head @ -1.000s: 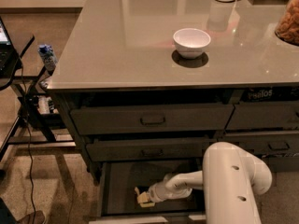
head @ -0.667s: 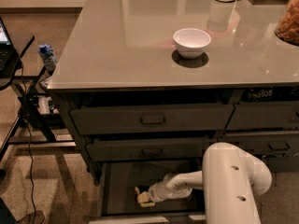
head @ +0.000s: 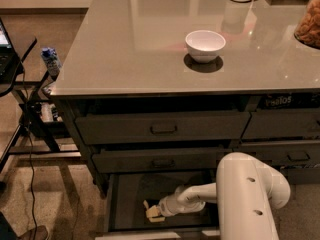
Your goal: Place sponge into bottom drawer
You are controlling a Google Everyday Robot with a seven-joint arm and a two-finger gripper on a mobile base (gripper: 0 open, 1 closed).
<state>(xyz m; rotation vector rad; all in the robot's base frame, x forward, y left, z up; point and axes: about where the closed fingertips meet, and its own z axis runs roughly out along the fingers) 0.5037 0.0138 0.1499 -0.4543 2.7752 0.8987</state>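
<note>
**Sponge down in the drawer, release step in hand**

The wide dark grey cabinet under the glossy grey countertop (head: 150, 49) has its lowest drawer pulled out. This shallow, dark-floored bottom drawer (head: 127, 199) sits under two shut drawers with rectangular handles. The robot's bulky white arm (head: 247, 194) reaches leftward into it. The gripper (head: 156, 211) is low over the drawer floor, towards the front. The small yellow foam sponge (head: 151, 215) shows at its tip, inside the drawer, on or just above the floor. Whether the gripper clamps it or has let go cannot be told. I judge placing nearly done: the next move calls for a sure release, then a straight lift clear of the drawer's front edge.
</note>
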